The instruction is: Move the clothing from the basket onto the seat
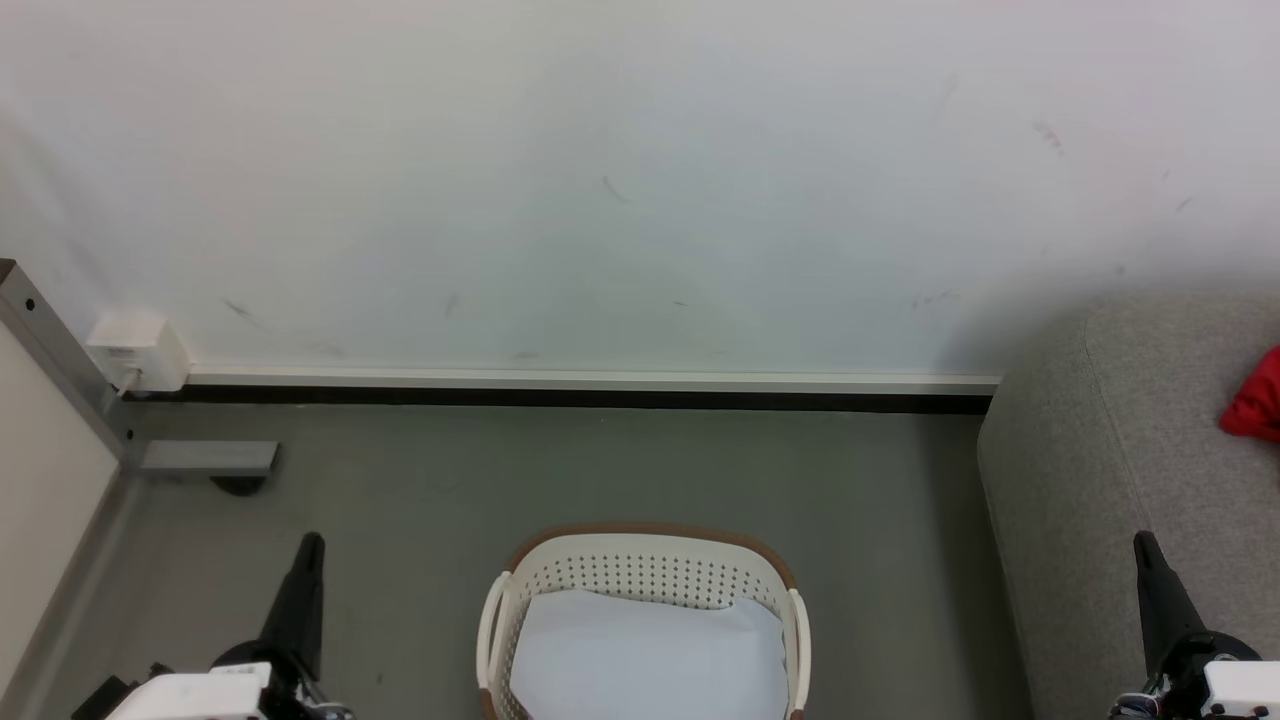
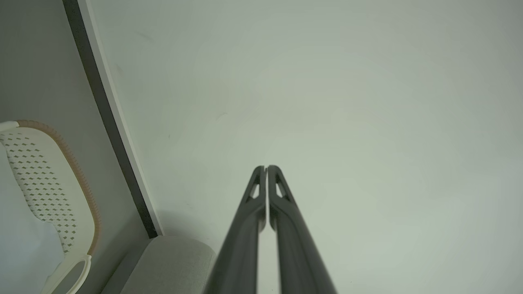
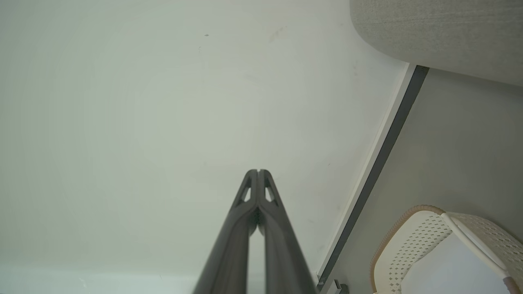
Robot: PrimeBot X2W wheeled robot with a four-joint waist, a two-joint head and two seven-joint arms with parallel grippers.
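The cream-white basket (image 1: 640, 570) with a brown rim stands on the floor at the bottom centre of the head view, a pale bluish-white sheet (image 1: 645, 655) lying inside it. The grey seat (image 1: 1130, 470) fills the right side, and a bit of red clothing (image 1: 1258, 400) rests on it at the right edge. My left gripper (image 1: 310, 545) points up at the lower left, shut and empty. My right gripper (image 1: 1145, 545) points up at the lower right in front of the seat, shut and empty. Both wrist views show the fingertips pressed together, left gripper (image 2: 266, 167) and right gripper (image 3: 258, 170), facing the wall.
A white wall (image 1: 620, 180) with a dark skirting strip runs behind the basket. A white socket box (image 1: 138, 352) and a grey metal frame leg (image 1: 60, 370) stand at the left. Grey floor (image 1: 420, 500) lies open on both sides of the basket.
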